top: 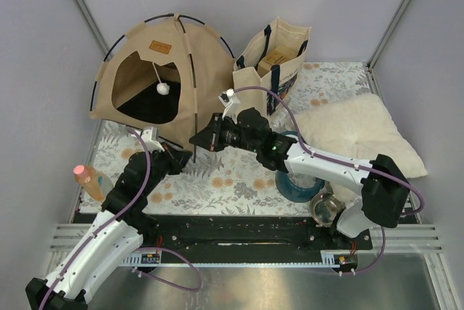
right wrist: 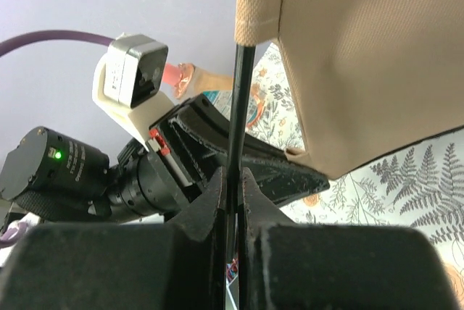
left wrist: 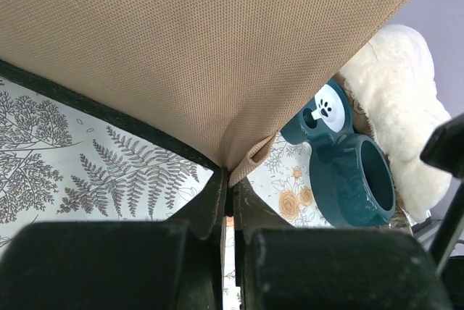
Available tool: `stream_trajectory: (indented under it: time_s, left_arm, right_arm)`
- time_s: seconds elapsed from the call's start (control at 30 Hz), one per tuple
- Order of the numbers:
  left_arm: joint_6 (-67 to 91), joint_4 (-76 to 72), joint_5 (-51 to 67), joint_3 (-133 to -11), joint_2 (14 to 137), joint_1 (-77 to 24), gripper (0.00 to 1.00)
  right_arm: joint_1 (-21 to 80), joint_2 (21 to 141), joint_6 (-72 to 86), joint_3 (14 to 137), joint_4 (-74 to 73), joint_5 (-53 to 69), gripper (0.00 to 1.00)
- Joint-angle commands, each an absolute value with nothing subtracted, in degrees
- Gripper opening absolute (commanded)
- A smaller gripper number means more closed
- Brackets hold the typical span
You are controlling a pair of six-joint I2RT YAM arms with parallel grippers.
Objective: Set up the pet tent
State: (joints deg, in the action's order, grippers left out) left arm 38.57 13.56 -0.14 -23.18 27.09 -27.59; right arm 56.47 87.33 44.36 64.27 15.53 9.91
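The pet tent (top: 156,71) stands as a tan dome at the back left, its arched doorway facing front with a white pom-pom (top: 163,88) hanging in it. My left gripper (top: 183,158) is shut on the tent's front right corner loop; the left wrist view shows the fabric (left wrist: 203,49) pinched at my jaws (left wrist: 230,193). My right gripper (top: 196,140) is shut on a thin black pole (right wrist: 239,107) that comes down out of the fabric sleeve (right wrist: 257,6) to my jaws (right wrist: 232,187). The two grippers sit close together at that corner.
A cream tote bag (top: 272,60) stands right of the tent. A fluffy white pillow (top: 355,132) lies at the right. A teal bowl (top: 297,179) and a steel bowl (top: 326,208) sit under the right arm. An orange bottle (top: 88,179) stands at the left edge of the floral mat (top: 217,179).
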Motion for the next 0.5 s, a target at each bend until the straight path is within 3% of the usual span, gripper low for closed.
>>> stream_trajectory:
  time_s: [0.0,0.47]
  left_arm:
    - [39.6,23.6,2.5,-23.6,28.0,-28.0,0.00]
    - [40.2,25.6,5.8,-24.4,25.8,-28.3,0.00]
  right_arm:
    - [53.4,88.1,42.4,71.9,26.3,1.5,0.00]
    - [52.4,94.8,38.9,79.3,24.2,-4.5,0.00]
